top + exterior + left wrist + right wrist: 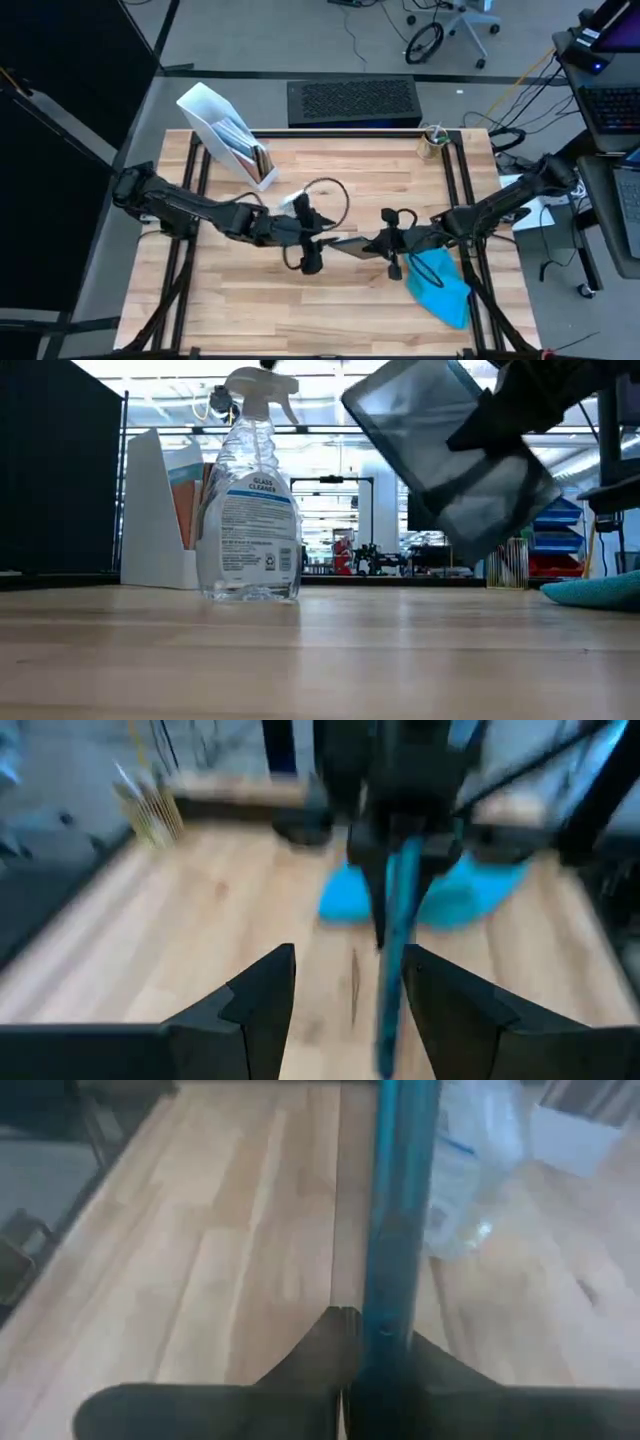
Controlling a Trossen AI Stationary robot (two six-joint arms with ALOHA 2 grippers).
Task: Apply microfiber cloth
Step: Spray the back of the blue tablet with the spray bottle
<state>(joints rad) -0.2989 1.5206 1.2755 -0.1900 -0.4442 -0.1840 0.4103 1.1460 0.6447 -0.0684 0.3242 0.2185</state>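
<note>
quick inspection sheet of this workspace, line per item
surface: wood table, bare at front
job's things: blue cloth lying front right, not held
clutter: spray bottle, white file holder, jar at back edge
grippers: right pincer shut on the tablet, held tilted above the table; left pincer open, facing its edge
cables: loop at left wrist
surroundings: keyboard, office chair behind
</note>
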